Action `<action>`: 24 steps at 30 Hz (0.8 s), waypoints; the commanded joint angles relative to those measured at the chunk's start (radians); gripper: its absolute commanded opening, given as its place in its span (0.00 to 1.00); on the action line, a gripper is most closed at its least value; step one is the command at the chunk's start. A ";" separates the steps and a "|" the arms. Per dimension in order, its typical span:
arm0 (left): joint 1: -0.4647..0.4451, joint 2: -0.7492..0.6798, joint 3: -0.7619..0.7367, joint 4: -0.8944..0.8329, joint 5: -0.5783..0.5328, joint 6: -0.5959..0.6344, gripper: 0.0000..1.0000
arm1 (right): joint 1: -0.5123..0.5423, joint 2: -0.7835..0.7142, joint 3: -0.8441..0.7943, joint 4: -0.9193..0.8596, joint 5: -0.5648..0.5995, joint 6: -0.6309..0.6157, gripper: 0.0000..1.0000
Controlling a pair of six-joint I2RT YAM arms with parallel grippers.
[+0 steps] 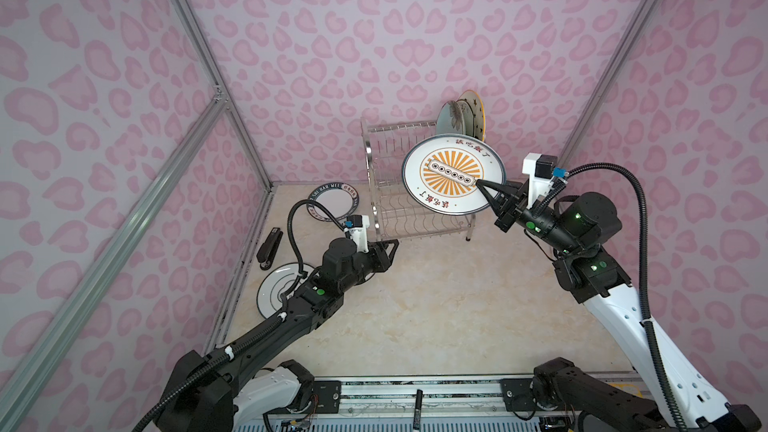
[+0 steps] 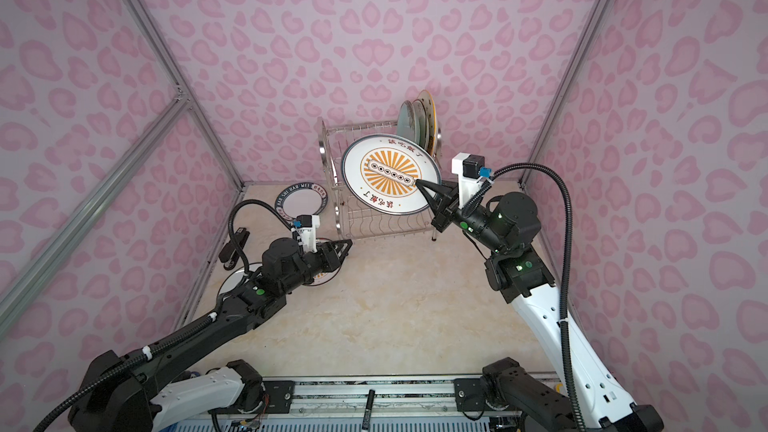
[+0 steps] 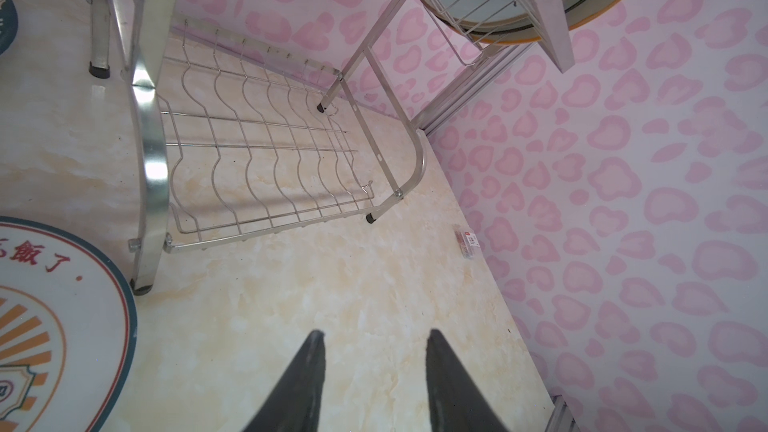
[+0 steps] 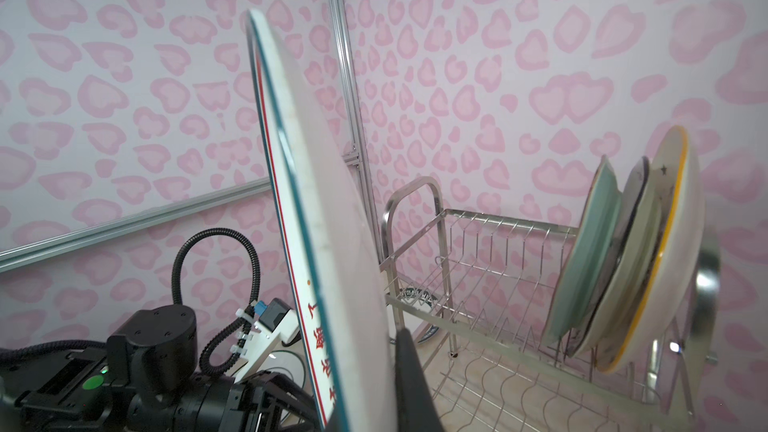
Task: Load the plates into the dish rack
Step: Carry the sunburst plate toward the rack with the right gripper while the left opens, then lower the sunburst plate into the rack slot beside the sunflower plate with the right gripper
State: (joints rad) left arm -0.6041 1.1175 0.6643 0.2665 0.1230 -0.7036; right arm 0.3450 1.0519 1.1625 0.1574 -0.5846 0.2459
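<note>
Right wrist view: right gripper (image 1: 484,189) clamps the round orange-sunburst plate (image 4: 328,222) by its rim, tilted edgewise, apparently for slots of the shiny wire dish rack (image 4: 444,243); left gripper (image 3: 374,338) gapes, empty.

Pink heart-print walls (image 1: 374,35) on aluminium framing (image 1: 203,56) enclose a cream marbled floor (image 1: 436,305).

Black stapler (image 1: 269,249) lying on beige marbled tabletop (image 1: 436,305), close to pink leopard-spotted wall (image 1: 83,160). 1 black marker pen (image 1: 417,408) resting on silver front rail (image 1: 374,401). Small red-labelled packet (image 3: 468,243) beside wall.
</note>
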 commanded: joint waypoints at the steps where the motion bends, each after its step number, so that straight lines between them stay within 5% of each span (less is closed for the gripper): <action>1: 0.000 -0.013 -0.008 0.012 -0.015 0.009 0.43 | 0.022 0.038 0.045 0.076 0.119 -0.023 0.00; 13: 0.000 -0.055 -0.025 -0.012 -0.037 0.013 0.43 | 0.110 0.216 0.241 0.033 0.407 -0.119 0.00; 24: 0.000 -0.081 -0.033 -0.029 -0.048 0.016 0.43 | 0.269 0.425 0.468 -0.048 0.884 -0.254 0.00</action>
State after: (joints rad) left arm -0.6041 1.0428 0.6338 0.2306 0.0853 -0.7029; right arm 0.5903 1.4437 1.6012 0.0853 0.1089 0.0372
